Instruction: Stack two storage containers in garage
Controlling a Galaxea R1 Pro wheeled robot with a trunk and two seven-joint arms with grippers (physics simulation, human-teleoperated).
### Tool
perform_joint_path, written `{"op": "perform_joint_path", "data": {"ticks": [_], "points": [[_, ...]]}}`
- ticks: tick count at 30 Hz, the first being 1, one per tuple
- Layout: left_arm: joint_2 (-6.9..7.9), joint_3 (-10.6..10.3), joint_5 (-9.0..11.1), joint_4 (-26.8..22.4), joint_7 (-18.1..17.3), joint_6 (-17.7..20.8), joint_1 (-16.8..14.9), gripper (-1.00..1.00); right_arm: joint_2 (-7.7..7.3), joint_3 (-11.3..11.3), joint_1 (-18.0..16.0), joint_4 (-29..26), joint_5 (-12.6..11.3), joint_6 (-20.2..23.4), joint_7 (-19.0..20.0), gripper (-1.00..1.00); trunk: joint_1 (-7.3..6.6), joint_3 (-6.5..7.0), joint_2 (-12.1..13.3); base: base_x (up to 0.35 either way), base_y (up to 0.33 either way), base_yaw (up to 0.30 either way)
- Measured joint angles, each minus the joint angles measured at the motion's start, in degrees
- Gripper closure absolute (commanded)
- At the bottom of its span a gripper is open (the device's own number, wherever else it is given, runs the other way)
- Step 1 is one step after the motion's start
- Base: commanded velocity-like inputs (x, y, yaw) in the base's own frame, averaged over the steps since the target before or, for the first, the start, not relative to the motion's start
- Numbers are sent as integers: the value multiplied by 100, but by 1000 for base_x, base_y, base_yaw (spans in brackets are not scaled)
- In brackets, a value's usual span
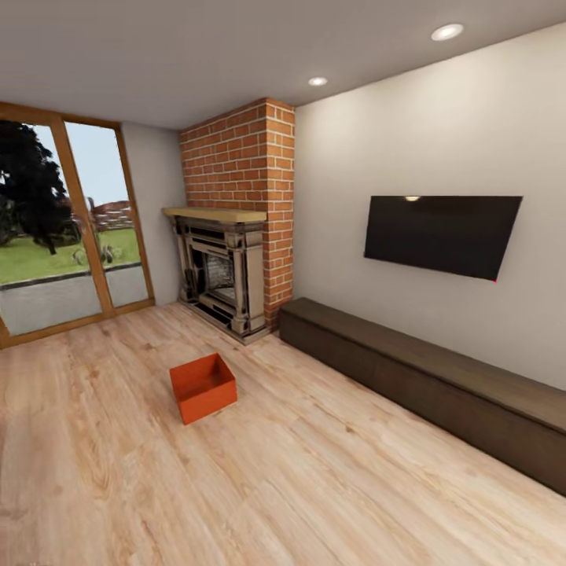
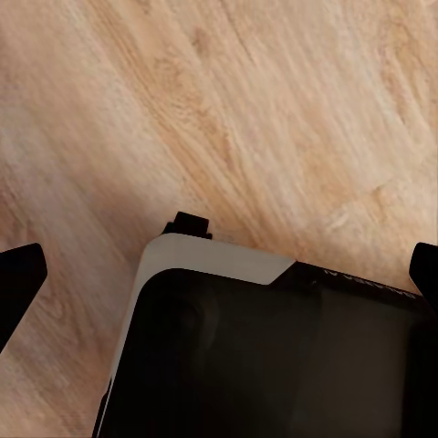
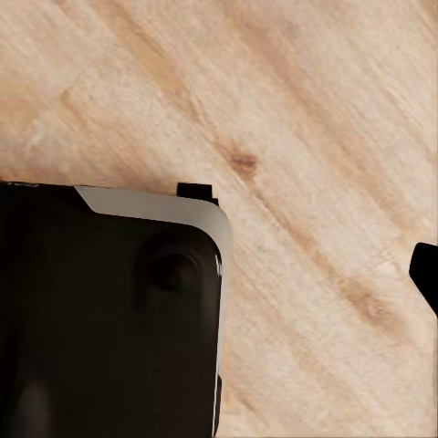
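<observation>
under both wrists there is only the plank floor (image 2: pixel 228 119) and the dark body of the robot base (image 2: pixel 274 356). in the left wrist view the two black fingertips of the left gripper (image 2: pixel 224 278) stand at the two sides of the picture, wide apart, with nothing between them. in the right wrist view one fingertip of the right gripper (image 3: pixel 425 274) shows at the edge; the other is out of the picture, so i cannot tell if this one is apart or together.

further ahead, in the head view, one red-orange container (image 1: pixel 203 387) sits upright on the wood floor, in the open middle of the room, turned with a corner toward the robot. it is well apart from both grippers, which hang low by the base. only this one container is seen here.

behind it stand the brick fireplace (image 1: pixel 236 236), a glass door (image 1: pixel 71 228) near the far left corner, and a long dark bench (image 1: pixel 424 377) under a wall tv (image 1: pixel 440 232).

the step now, as i judge, is the approach. it is better to drive straight at the container, stop near it with a long side facing the base, and lower the trunk before reaching, so an arm can take one thin wall from above.
</observation>
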Motion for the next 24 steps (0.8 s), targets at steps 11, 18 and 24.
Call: {"op": "perform_joint_path", "data": {"ticks": [11, 18, 24], "points": [[0, 0, 0, 0, 0, 0, 0, -100, 0, 0, 0, 0, 0, 0, 0, -100, 0, 0, 0, 322, 0, 269], [0, 0, -1, 2, 0, 0, -1, -100, 0, 0, 1, 0, -1, -2, 0, -100, 0, 0, 0, 322, 0, 95], [0, 0, -1, 2, 0, 0, -1, -100, 0, 0, 1, 0, -1, -2, 0, -100, 0, 0, 0, 323, 0, 0]]}}
